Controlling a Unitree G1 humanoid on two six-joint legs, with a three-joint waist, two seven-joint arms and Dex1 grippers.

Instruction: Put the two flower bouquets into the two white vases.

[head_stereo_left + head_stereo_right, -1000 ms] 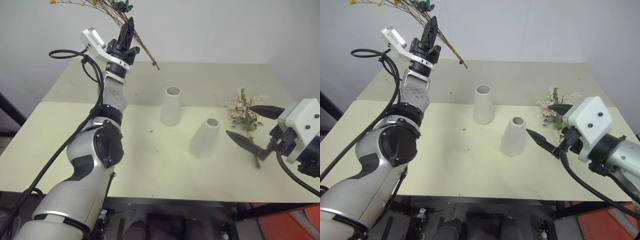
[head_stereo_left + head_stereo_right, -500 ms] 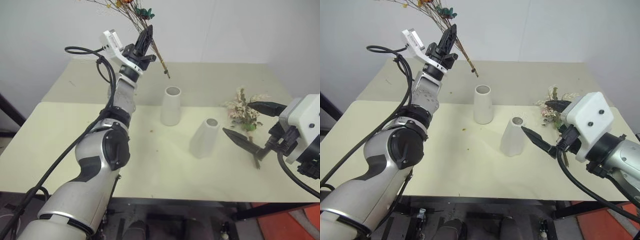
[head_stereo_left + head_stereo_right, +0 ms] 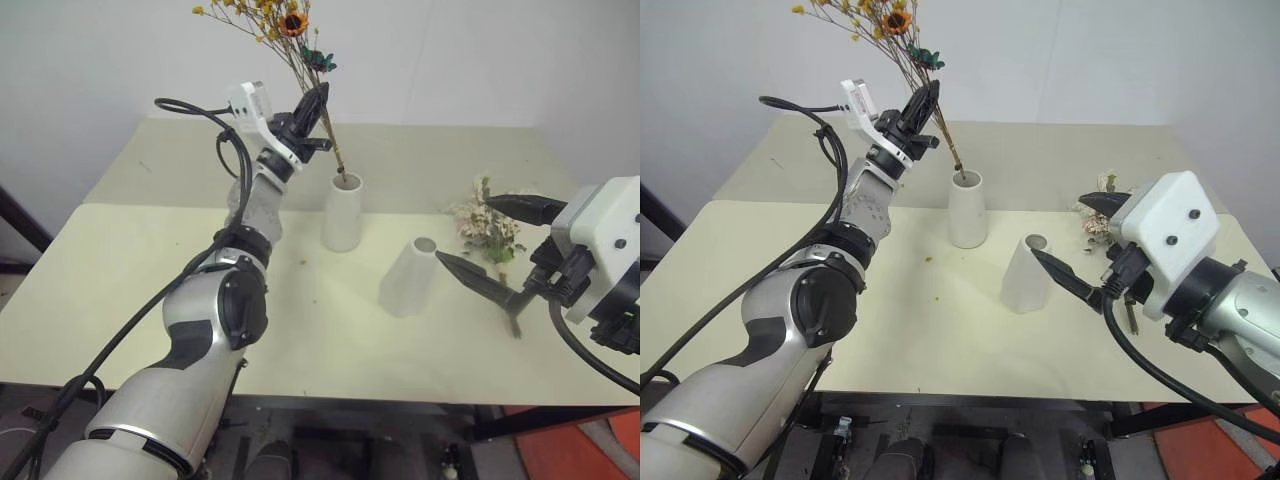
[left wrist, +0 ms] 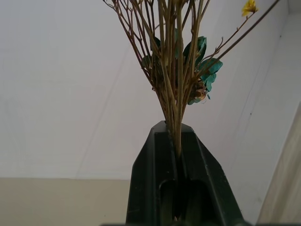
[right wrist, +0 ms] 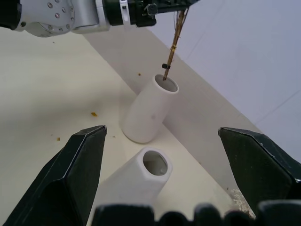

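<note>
Left jaws clamped on yellow bouquet stems, raised over the desk; stem ends sit at the far vase mouth, can't tell if inside. Blossom tops cut off in left wrist view. Near vase upright, empty, just left of right jaws, spread wide, holding nothing. Rose bouquet lies on desk behind them, partly hidden.

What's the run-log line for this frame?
left gripper: shut on yellow bouquet | stem tips at far vase mouth | right gripper: open, empty | pink bouquet: on table | near vase: empty
</note>
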